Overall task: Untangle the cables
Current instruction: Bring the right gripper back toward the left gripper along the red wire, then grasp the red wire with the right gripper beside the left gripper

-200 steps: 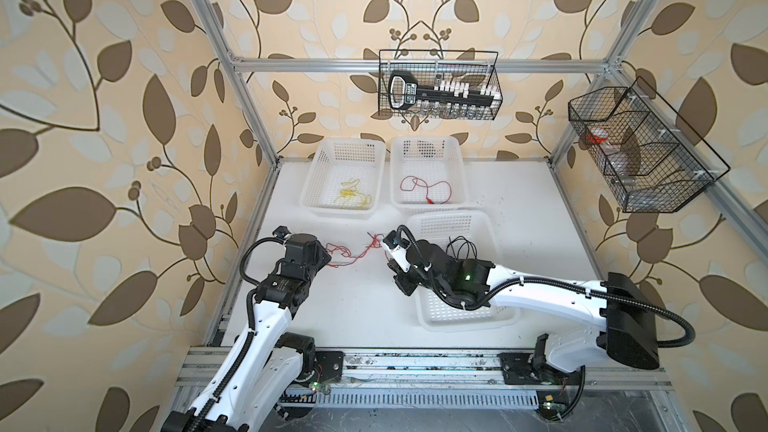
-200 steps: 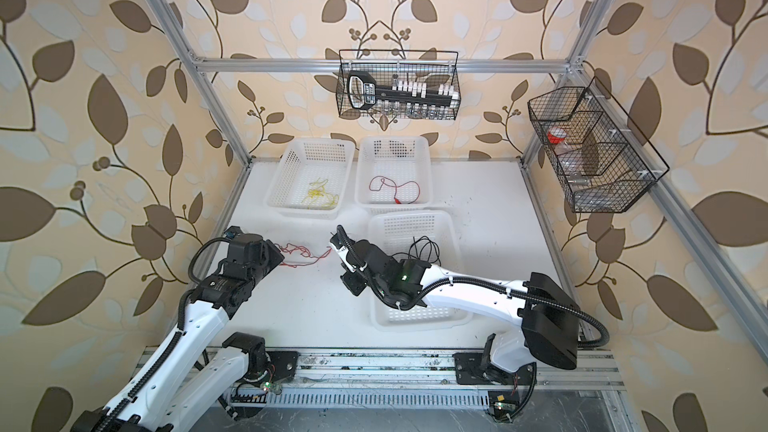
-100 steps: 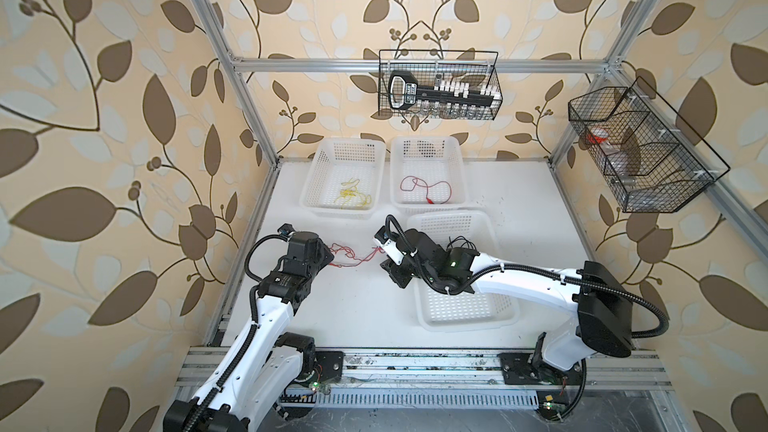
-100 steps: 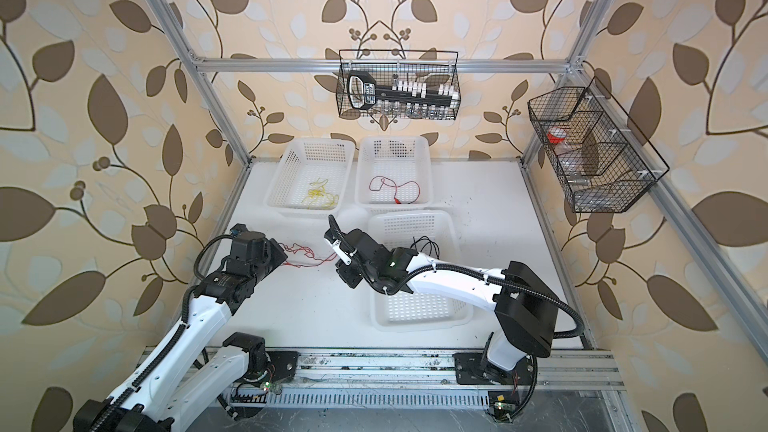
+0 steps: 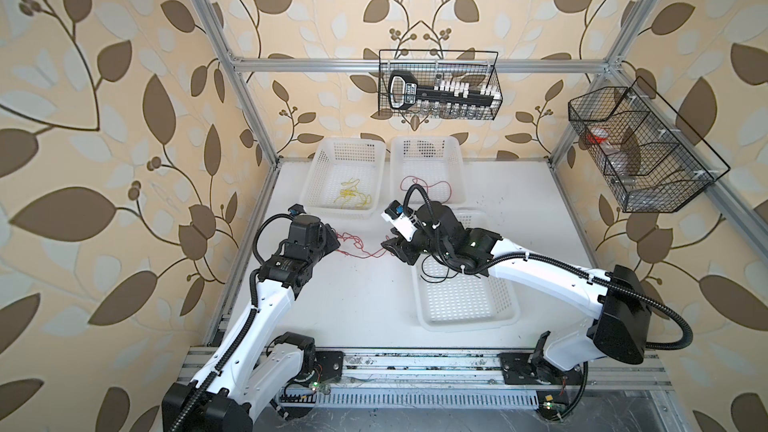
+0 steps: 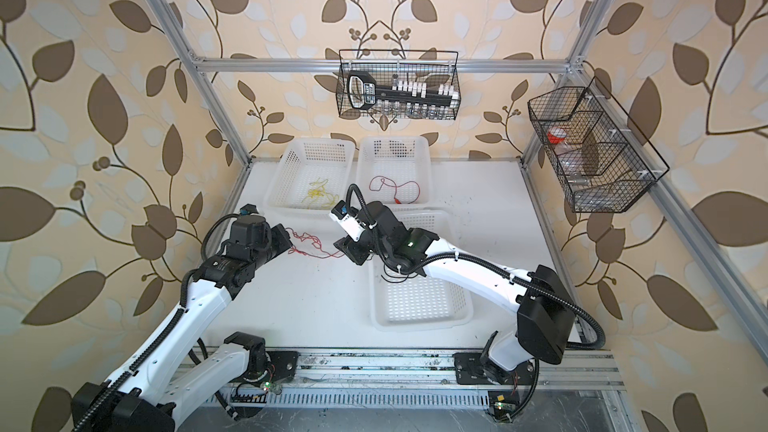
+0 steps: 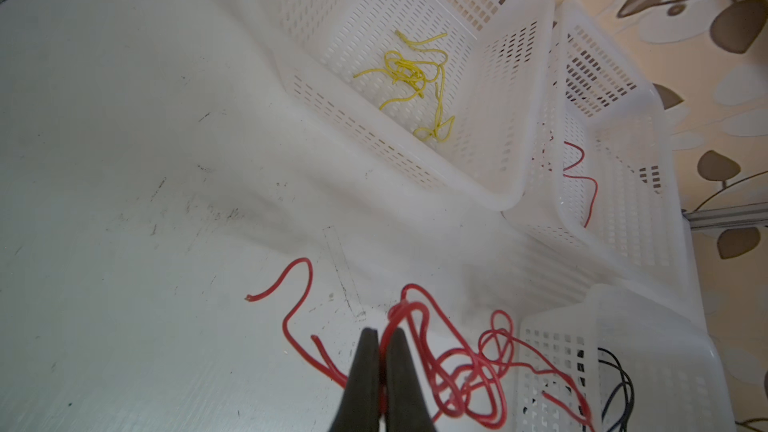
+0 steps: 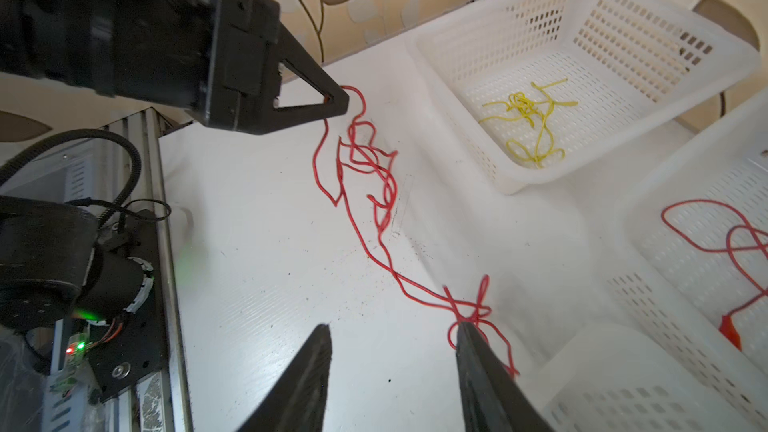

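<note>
Lying on the white tabletop between the two arms: loose red cable, one length, curly, bunched in loops toward the left arm and trailing to a small knot toward the right arm; outside every basket.

Left gripper: fingers together, clamped on a loop of the loose red cable at their tips. In the right wrist view the cable runs from those tips down to the tabletop.

Right gripper: fingers apart, low over the tabletop, nothing pinched between them. The knotted stretch lies at the tip of one finger; whether it touches cannot be told.

Rear left basket, white perforated plastic: yellow cable, one tangled bundle on its floor.

Rear middle basket, same make, just beside the first: second red cable, loosely looped, ending in a small red tab.

Near basket, same make, partly under the right arm: black cable, thin loops at its far end.

Wall fittings: back wire rack and side wire rack, both black; contents too small to tell.
</note>
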Robot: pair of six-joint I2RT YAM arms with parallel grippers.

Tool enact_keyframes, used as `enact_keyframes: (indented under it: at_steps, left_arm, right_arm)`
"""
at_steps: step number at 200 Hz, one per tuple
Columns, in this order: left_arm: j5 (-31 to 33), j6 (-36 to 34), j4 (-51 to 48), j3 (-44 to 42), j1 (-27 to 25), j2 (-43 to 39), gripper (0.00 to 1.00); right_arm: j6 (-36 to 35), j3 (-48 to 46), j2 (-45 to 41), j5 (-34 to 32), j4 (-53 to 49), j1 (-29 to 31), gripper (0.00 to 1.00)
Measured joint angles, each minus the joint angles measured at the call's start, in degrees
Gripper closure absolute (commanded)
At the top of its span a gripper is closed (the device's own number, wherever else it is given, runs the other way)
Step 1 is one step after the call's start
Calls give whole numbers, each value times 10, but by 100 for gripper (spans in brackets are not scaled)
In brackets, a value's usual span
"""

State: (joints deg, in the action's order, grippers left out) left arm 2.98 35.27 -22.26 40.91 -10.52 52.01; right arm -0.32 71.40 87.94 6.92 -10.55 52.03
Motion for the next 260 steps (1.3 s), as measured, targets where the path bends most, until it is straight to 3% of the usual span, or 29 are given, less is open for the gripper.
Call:
enact_keyframes:
  at_steps: [28,48,97,134,205,229,260]
  left_arm:
    - [-15,-10,12,1,-1,0,100]
    - [-13,-14,13,5,-1,-1,100]
    - [59,-12,-9,20,-2,-13,100]
    - [138,-12,-47,40,-4,-19,100]
    - [246,-15,-91,69,-4,-28,100]
    - [237,-23,-88,69,-4,-33,100]
    - [179,-37,-45,60,-4,-69,100]
  right_arm:
    - [-12,28,12,75,16,-13,38]
    - [-10,32,16,94,27,-19,32]
    - [-6,29,10,64,27,-26,25]
    - [2,-2,-62,34,30,-54,22]
    - [3,-64,-187,15,30,-100,21]
    - [3,-84,-197,7,30,-106,26]
    - [3,-85,-161,17,43,-102,32]
